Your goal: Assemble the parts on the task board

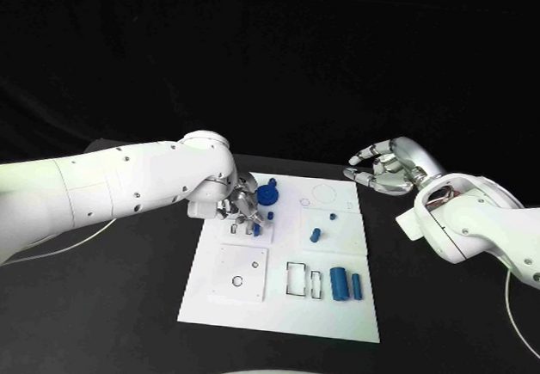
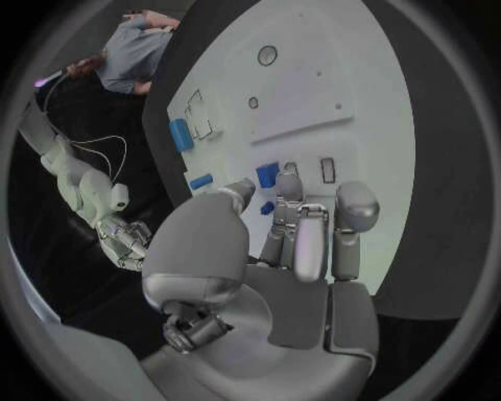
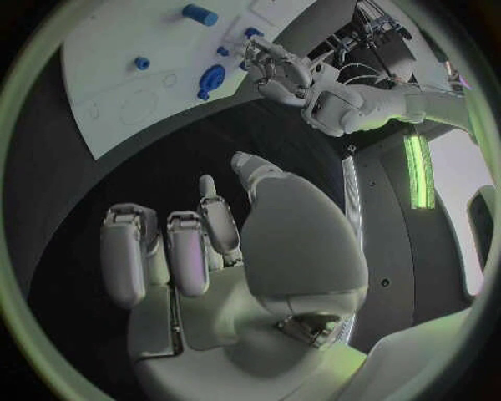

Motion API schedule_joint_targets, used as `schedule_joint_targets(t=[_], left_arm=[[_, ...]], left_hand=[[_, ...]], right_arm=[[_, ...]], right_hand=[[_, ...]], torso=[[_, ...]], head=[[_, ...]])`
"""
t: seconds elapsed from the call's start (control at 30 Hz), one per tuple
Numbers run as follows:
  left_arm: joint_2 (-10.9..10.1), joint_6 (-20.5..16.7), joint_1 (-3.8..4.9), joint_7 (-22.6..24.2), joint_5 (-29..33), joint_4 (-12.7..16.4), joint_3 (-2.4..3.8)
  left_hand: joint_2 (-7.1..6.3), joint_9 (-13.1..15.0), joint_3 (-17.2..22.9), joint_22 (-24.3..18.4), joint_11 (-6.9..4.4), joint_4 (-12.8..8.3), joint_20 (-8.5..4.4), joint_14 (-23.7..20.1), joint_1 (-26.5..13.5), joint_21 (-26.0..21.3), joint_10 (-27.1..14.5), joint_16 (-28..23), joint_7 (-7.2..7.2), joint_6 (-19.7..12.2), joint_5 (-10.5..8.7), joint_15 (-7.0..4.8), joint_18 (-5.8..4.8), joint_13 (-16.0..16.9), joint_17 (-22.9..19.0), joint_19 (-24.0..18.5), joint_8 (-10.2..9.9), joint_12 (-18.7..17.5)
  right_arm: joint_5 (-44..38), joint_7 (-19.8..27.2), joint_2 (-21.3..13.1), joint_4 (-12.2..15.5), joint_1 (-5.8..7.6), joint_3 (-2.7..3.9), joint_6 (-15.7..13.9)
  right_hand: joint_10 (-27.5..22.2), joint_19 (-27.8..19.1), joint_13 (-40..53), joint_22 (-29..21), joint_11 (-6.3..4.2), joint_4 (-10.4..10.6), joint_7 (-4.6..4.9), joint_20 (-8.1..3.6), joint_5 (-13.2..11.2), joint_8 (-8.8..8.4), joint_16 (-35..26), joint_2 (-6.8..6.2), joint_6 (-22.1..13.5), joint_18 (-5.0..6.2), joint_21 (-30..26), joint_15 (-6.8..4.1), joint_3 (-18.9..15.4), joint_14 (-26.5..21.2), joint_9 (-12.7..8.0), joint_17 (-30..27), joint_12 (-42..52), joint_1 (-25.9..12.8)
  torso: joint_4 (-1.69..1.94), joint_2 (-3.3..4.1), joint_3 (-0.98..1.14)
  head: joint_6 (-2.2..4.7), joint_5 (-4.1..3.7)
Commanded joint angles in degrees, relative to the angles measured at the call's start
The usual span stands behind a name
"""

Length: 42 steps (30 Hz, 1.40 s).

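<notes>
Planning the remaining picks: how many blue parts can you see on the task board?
7: gear at far edge, two small pegs, one part at left hand, short cylinder, two cylinders near right. Left hand may hide more.

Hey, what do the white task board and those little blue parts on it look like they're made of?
The task board looks like matte white plastic or painted sheet: flat, even, no glare, with dark-outlined cutouts. The blue parts look like moulded or printed plastic: uniform opaque colour, soft dull sheen. Neither can be told for certain by look alone.
</notes>
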Motion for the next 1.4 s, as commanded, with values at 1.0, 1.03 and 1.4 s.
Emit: schedule_joint_targets(t=[1.0,1.03,1.4], left_arm=[[0.36,-0.23,-0.21,0.01,2.51,-0.15,0.02],[0.38,-0.19,-0.22,0.0,2.53,-0.19,0.02],[0.56,0.77,-0.36,-0.06,2.73,-0.56,0.01]], left_hand=[[-6.06,2.94,21.7,1.17,-0.61,-3.52,-0.28,2.86,0.53,1.01,1.13,0.84,-0.44,0.1,-0.15,-0.11,-0.72,0.95,5.68,0.4,2.33,0.61],[-6.06,2.94,21.7,1.17,-0.61,-3.52,-0.28,2.86,0.53,1.01,1.13,0.84,-0.44,0.1,-0.15,-0.11,-0.72,0.95,5.68,0.4,2.33,0.61],[-6.37,3.43,23.86,1.44,-0.87,-5.14,-0.37,3.17,0.48,1.2,1.73,1.24,-0.71,0.15,0.15,-0.3,-0.75,1.39,6.38,0.62,2.78,0.98]], right_arm=[[-0.73,0.07,0.46,-0.58,-0.09,-0.03,0.82],[-0.73,0.06,0.46,-0.6,-0.09,-0.03,0.82],[-0.71,0.1,0.5,-0.64,-0.11,-0.04,0.9]], right_hand=[[-0.3,0.59,0.05,9.51,-0.13,0.4,0.05,-0.36,0.35,0.4,-0.28,-0.27,-0.49,0.55,-0.34,-0.29,0.12,3.75,0.11,5.36,-0.18,-0.23],[-0.3,0.59,0.05,9.51,-0.13,0.4,0.05,-0.36,0.35,0.4,-0.28,-0.27,-0.49,0.55,-0.34,-0.29,0.12,3.75,0.11,5.36,-0.18,-0.23],[-0.3,0.59,0.05,9.51,-0.13,0.4,0.05,-0.36,0.35,0.4,-0.28,-0.27,-0.49,0.55,-0.34,-0.29,0.12,3.75,0.11,5.36,-0.18,-0.23]], torso=[[0.24,-0.09,0.04],[0.24,-0.09,0.04],[0.25,-0.05,0.03]], head=[[-0.46,-0.04],[-0.46,-0.04],[-0.48,-0.07]])
